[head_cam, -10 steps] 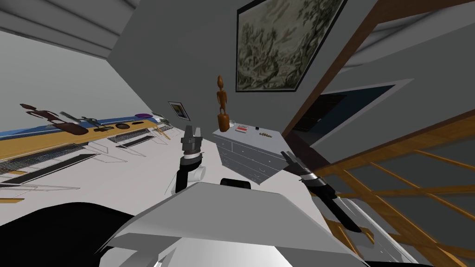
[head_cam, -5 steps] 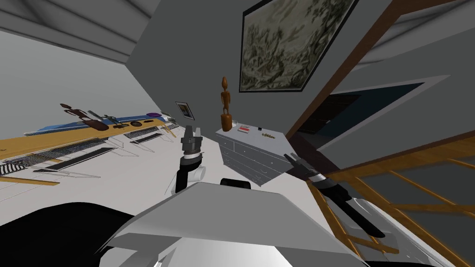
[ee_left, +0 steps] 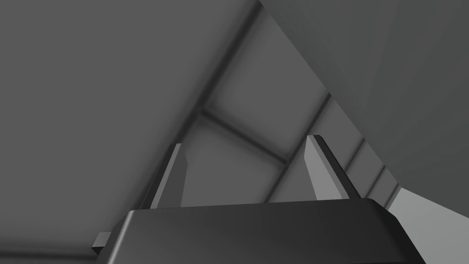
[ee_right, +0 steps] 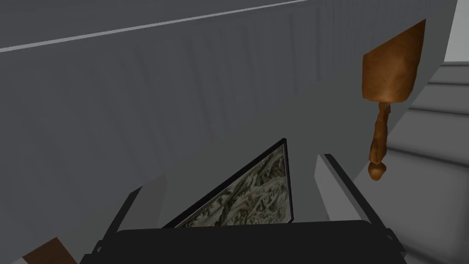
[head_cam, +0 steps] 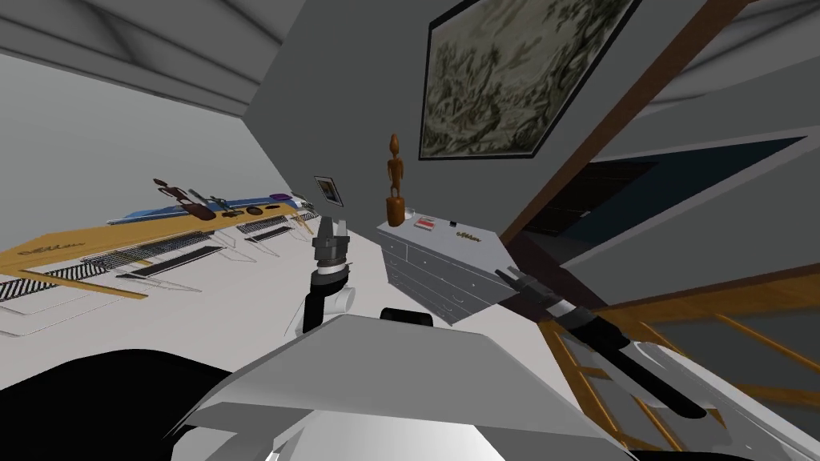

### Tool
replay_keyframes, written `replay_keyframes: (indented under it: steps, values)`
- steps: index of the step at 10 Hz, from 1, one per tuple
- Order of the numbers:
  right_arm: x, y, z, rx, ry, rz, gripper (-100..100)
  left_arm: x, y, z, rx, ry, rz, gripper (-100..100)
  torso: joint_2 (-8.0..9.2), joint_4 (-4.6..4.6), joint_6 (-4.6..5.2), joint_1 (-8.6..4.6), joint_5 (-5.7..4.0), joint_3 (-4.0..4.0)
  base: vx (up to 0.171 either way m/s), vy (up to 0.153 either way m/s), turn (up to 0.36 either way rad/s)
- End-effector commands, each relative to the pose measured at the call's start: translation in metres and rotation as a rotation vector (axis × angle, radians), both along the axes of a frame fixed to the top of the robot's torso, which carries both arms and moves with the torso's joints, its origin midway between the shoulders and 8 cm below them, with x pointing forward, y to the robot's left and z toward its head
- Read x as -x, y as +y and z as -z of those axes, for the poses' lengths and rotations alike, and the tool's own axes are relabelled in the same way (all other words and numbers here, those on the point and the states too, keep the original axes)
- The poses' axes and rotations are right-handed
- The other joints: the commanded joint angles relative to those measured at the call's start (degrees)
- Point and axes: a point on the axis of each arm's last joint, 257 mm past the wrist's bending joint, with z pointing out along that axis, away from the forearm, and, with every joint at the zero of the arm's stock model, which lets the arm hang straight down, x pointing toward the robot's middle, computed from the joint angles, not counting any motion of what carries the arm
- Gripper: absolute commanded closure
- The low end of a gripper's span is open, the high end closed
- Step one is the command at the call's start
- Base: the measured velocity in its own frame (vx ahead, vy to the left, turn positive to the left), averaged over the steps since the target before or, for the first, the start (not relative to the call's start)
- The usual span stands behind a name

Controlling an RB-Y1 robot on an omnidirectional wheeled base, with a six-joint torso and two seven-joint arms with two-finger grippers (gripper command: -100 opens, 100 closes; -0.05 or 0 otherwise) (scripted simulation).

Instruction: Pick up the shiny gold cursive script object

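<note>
The small gold cursive script object (head_cam: 468, 236) lies flat on top of a grey chest of drawers (head_cam: 436, 272), close to the end nearest the right arm. It sits beyond the right gripper's (head_cam: 504, 276) fingers, a little to their left and well apart from them. Those fingers are spread wide; in the right wrist view they point up toward a framed picture (ee_right: 247, 192) on the grey wall. A tall wooden figurine (head_cam: 394, 182) stands upright at the other end of the chest top, farther from the right fingers than the script. A flat red and white item (head_cam: 424, 225) lies between the figurine and the script. The left gripper (head_cam: 331, 228) is held upright to the left of the chest, its fingers also spread and well apart from the script.
</note>
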Motion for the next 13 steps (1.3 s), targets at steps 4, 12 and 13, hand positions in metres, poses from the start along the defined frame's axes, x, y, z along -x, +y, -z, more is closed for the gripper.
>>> replay_keyframes:
  steps: [4,12,13]
  values:
    - [0.008,-0.035,0.009,0.121,0.104,-0.021,-100,0.0,0.0,0.0,0.0,0.0,0.0,0,0.01,0.0,0.03,0.0,-0.01,0.01,-0.001,-0.02,0.124]
    - [0.011,-0.078,0.005,0.314,0.259,-0.079,-100,0.0,0.0,0.0,0.0,0.0,0.0,0,-0.03,-0.01,-0.03,-0.07,-0.02,-0.02,-0.002,-0.029,0.164]
    - [0.009,-0.078,0.003,0.325,0.261,-0.086,-100,0.0,0.0,0.0,0.0,0.0,0.0,0,-0.03,-0.01,0.04,-0.08,-0.03,-0.02,0.0,-0.021,-0.024]
